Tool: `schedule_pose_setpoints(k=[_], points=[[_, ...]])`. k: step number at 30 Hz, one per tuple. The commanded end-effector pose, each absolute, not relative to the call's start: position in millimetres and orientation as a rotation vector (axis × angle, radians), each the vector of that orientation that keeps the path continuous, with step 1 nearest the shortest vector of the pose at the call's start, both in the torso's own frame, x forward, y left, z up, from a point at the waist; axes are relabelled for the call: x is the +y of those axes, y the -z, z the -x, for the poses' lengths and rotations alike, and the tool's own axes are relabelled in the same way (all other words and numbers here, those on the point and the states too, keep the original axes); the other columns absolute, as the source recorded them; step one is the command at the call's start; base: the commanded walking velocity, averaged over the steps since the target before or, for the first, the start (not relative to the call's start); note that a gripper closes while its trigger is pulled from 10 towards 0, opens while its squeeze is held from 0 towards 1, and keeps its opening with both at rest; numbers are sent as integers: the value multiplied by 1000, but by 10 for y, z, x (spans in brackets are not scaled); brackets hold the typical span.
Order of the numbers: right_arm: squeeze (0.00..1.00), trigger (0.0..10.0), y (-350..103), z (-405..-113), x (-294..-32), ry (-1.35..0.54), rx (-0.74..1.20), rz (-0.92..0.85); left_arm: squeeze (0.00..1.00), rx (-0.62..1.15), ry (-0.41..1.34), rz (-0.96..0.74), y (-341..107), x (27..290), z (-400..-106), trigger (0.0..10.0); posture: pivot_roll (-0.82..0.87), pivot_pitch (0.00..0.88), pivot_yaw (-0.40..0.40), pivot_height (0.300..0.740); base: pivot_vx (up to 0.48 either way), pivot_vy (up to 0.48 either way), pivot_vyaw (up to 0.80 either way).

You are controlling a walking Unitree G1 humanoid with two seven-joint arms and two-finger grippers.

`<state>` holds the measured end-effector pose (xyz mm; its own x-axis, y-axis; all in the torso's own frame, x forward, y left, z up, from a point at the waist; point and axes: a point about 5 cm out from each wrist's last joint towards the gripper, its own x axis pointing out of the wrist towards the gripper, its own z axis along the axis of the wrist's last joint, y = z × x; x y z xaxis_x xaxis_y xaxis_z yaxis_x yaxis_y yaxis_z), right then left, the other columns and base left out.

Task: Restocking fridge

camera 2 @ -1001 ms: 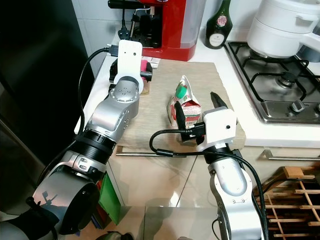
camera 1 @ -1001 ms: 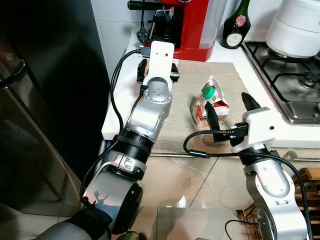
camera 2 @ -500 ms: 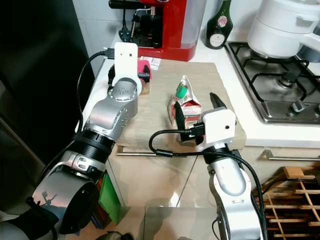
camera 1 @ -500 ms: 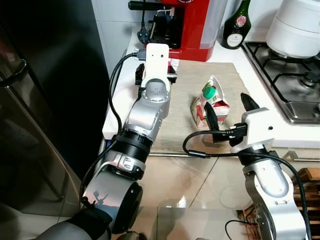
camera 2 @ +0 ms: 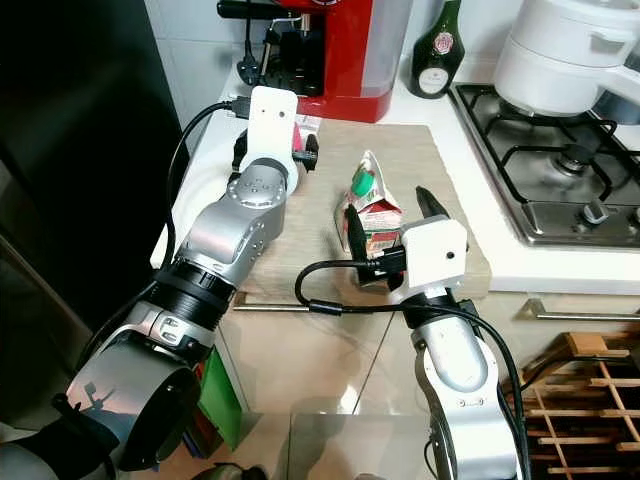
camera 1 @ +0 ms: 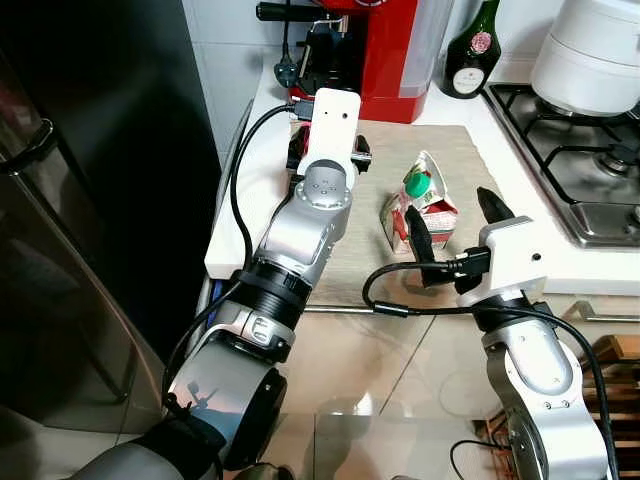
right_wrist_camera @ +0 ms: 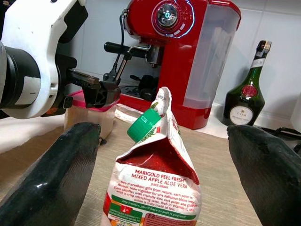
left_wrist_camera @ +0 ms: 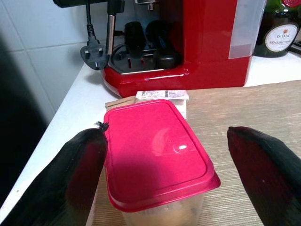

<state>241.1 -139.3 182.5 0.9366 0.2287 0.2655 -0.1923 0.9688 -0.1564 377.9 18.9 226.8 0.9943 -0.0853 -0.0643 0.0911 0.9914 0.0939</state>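
Observation:
A clear tub with a pink lid stands on the woven mat in front of the red coffee machine. My left gripper is open around it, one black finger close against the lid's edge and the other well clear. A red and white aloe vera juice carton with a green cap stands upright mid-mat. My right gripper is open, with a finger on each side of the carton and not touching it.
The red coffee machine and a green bottle stand at the back of the counter. A gas hob with a white pot is on the right. The dark fridge is on the left, and a wooden rack sits low right.
My left wrist has shifted a little to the right over the pink-lidded tub. My right gripper has crept slightly closer around the carton.

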Motion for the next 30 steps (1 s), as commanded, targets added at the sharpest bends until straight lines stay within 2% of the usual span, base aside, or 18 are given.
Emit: schedule_pose_setpoints(k=[1,22,25,26,27,28,29,30], points=[[392,10000,-1837,-2417,-1387,-214,-299,135,0,51,240,-17,-2405,-351,-3585,10000,-160,4,22,740,0,0,0],[392,10000,-1835,-2417,-1385,-213,-299,136,0,49,251,-21,-2405,-365,-3578,10000,-160,4,22,740,0,0,0],[396,10000,-1875,-2449,-1447,-167,-327,135,0,-200,192,-22,-2606,489,-3594,10000,-117,0,48,740,0,0,0],[396,10000,-1875,-2449,-1447,-167,-327,135,0,-200,192,-22,-2606,489,-3594,10000,-117,0,48,740,0,0,0],[396,10000,-1877,-2465,-1455,-155,-331,131,0,-257,214,-25,-2632,655,-3528,10000,-108,0,49,740,0,0,0],[396,10000,-1877,-2465,-1455,-155,-331,131,0,-257,214,-25,-2632,655,-3528,10000,-108,0,49,740,0,0,0],[396,10000,-1870,-2499,-1447,-137,-333,118,0,-300,285,-6,-2589,816,-3362,10000,-79,0,49,740,0,0,0],[396,10000,-1866,-2516,-1442,-130,-333,111,0,-312,316,5,-2561,848,-3275,10000,-72,0,47,740,0,0,0]])
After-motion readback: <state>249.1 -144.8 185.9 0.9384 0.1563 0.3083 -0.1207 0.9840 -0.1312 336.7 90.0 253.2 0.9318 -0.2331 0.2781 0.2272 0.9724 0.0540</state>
